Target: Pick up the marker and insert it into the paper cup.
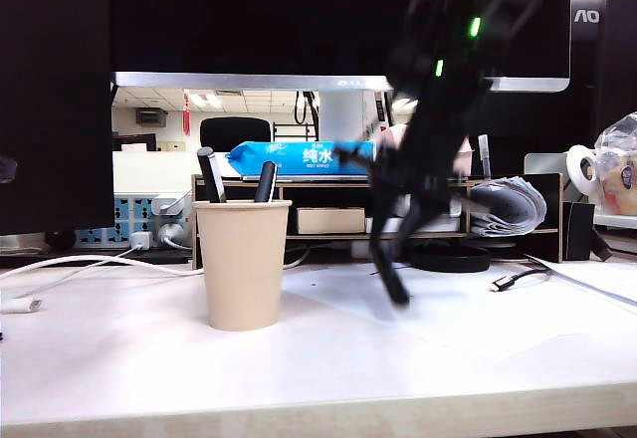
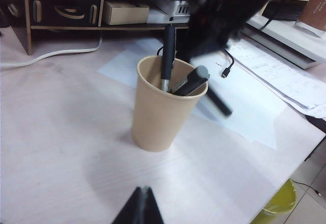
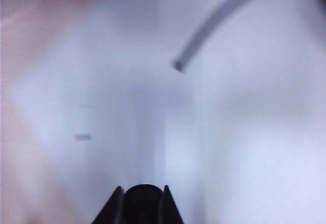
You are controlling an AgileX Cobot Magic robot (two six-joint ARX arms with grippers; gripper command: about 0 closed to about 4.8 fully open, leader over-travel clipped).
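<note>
The beige paper cup [image 1: 242,264] stands upright on the table, left of centre, with two pens sticking out of its rim [image 2: 170,76]. To its right my right gripper [image 1: 400,227] hangs above the table, shut on the black marker [image 1: 393,277], which points down with its tip just over the white sheet. From the right wrist, the marker's round black end [image 3: 143,199] sits between the two fingertips of that gripper [image 3: 143,189]. In the left wrist view the marker [image 2: 220,105] shows blurred beyond the cup. My left gripper [image 2: 143,189] is shut and empty, in front of the cup.
A wooden desk shelf [image 1: 328,221] with a blue wipes pack [image 1: 304,157] stands behind the cup, under a monitor [image 1: 299,20]. A white cable [image 1: 90,261] lies at the left, a USB cable [image 1: 518,279] and papers [image 2: 285,76] at the right. A yellow bin [image 2: 277,208] sits below the table edge.
</note>
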